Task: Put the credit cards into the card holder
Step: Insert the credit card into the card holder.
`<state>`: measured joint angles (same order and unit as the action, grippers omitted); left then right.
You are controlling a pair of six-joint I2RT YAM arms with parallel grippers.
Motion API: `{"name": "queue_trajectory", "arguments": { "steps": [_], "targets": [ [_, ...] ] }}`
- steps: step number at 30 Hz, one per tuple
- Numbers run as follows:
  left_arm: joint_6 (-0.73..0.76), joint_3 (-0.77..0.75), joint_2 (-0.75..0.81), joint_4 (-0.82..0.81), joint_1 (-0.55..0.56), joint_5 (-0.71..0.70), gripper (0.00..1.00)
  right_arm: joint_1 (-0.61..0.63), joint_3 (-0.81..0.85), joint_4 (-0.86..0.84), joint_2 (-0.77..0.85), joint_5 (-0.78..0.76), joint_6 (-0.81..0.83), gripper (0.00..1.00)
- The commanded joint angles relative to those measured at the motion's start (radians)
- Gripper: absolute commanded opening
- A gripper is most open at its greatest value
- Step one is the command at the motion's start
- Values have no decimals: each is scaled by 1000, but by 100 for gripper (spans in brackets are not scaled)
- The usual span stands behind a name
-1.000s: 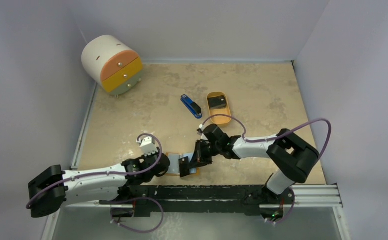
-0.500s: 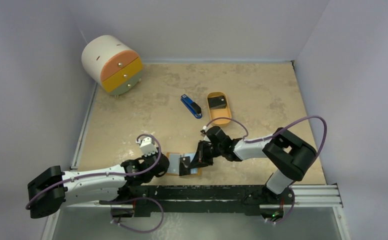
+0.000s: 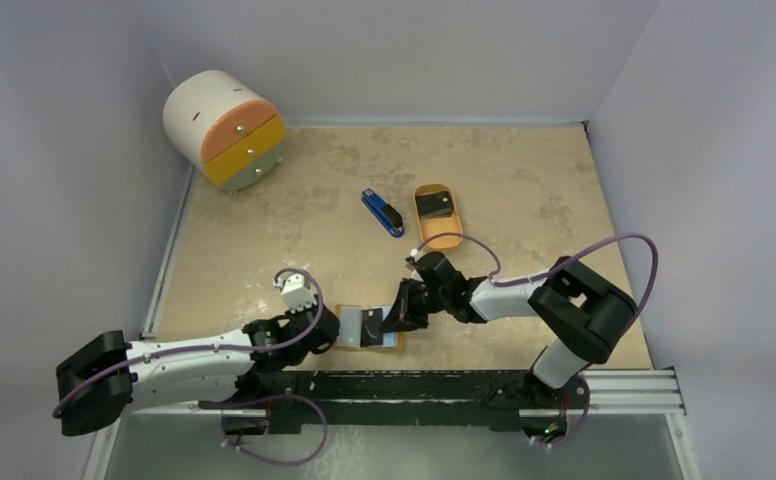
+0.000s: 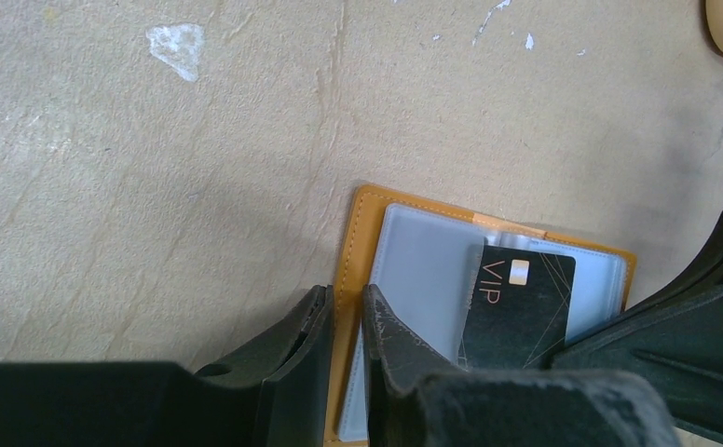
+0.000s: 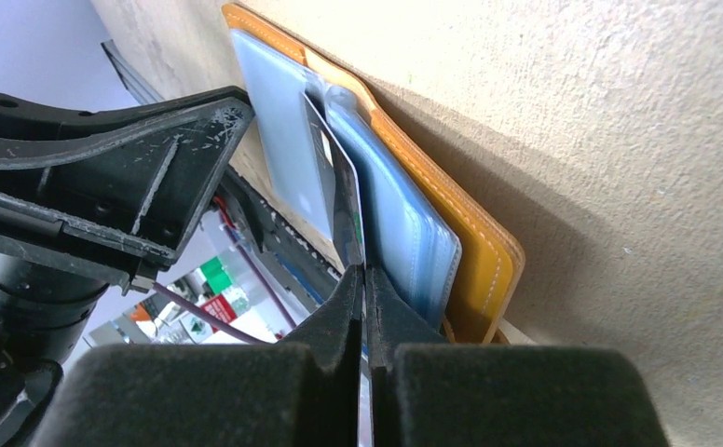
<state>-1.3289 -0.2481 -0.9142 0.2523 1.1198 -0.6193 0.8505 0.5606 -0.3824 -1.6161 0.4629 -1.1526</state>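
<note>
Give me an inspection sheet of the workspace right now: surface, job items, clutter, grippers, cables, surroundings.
Surface: beige stone-look tabletop, a few pale chips, no spill seen.
Job's things: card holder lies open at the near edge; one black credit card sits at its clear sleeves.
Clutter: blue-and-black stapler; orange oval tray with a dark flat item inside, identity unclear; round drawer unit at far left.
Grippers: left gripper clamps the holder's orange edge; right gripper is shut on the card.
Cables: purple cables loop off both arms, no snag seen.
Surroundings: plain walls on three sides; some coloured items beyond the near edge.
</note>
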Motion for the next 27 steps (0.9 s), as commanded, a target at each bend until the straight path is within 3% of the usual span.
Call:
{"name": "queue_trajectory", "arguments": {
  "steps": [1, 27],
  "targets": [
    [-16, 22, -14, -2, 3, 30, 17, -2, 2, -46, -5, -34, -15, 0],
    [-32, 30, -28, -51, 3, 40, 16, 8, 65, -135, -92, -12, -13, 0]
  ]
}}
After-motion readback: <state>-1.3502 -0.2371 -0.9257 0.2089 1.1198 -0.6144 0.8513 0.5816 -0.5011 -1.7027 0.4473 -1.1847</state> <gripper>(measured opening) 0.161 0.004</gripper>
